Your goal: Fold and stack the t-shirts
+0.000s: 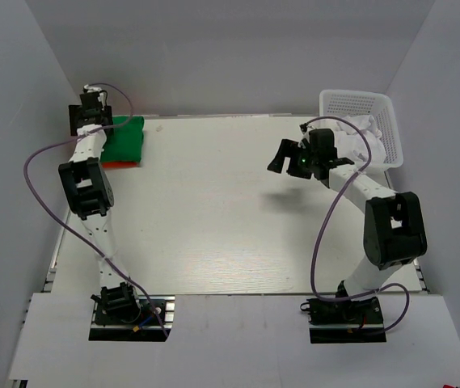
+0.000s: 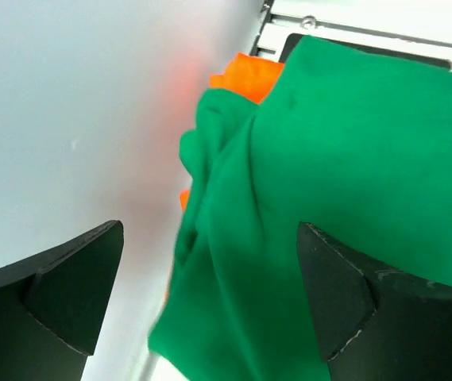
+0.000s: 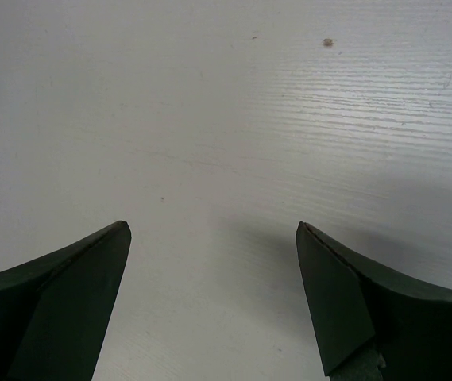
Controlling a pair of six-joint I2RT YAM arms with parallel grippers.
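A folded deep green t-shirt lies on top of an orange-red t-shirt at the table's far left corner. In the left wrist view the green t-shirt fills the right side and the orange-red t-shirt peeks out beneath it. My left gripper hovers over the stack's left edge, open and empty. My right gripper is open and empty above bare table at the right.
A white mesh basket holding white cloth stands at the far right corner, just behind my right arm. Grey walls close in the table on the left, back and right. The stack sits close to the left wall.
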